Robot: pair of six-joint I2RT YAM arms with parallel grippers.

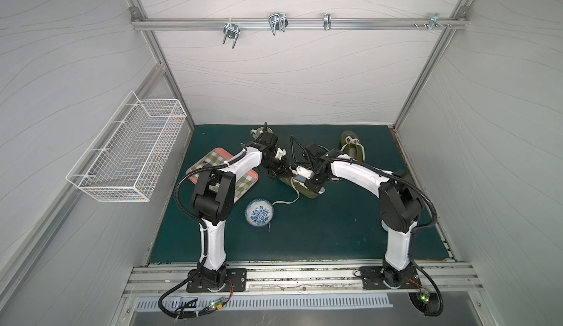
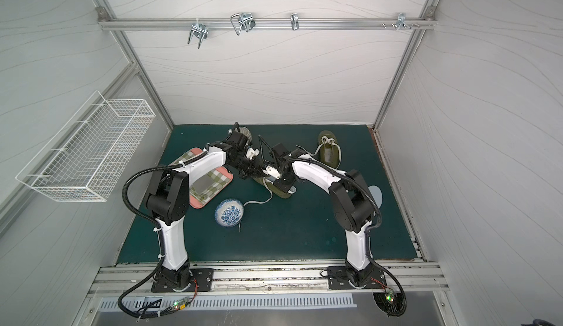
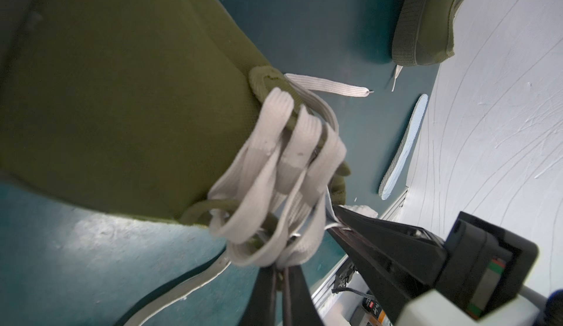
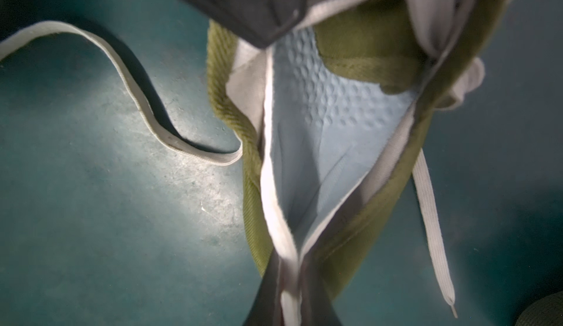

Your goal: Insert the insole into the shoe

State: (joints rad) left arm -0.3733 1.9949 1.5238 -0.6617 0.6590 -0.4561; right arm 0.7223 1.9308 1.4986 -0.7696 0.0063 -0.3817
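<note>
- My right claw (image 4: 289, 274) is pressed together on the heel end of the insole (image 4: 329, 126). The pale blue sheet is curled into a trough, with its fore part inside the shoe (image 4: 234, 117) and running under the tongue (image 4: 362, 62).
- My left claw (image 3: 282, 274) is nearly closed on the bunch of white laces (image 3: 274, 156). I judge that this pull is what holds the mouth of the shoe open.
- The shoe lies on the green mat (image 4: 106, 187) between my two arms in both top views (a second shoe (image 1: 353, 150) and a second insole (image 3: 402, 147) lie well apart, toward my right, and do not concern me).
- To do this well I should push along the length of the sole, low and flat, so the toe end slides forward rather than buckling against the upper.
- The curl must flatten before I let go. The heel wants pressing down behind the collar, with its edges tucked inside the lining and not riding on it.
- The left pull ought to be gentle and upward; too hard, and the shoe tips or drags across the mat.
- One loose lace end (image 4: 122, 74) trails on the mat, clear of the opening. I must not trap any lace under the insole.
</note>
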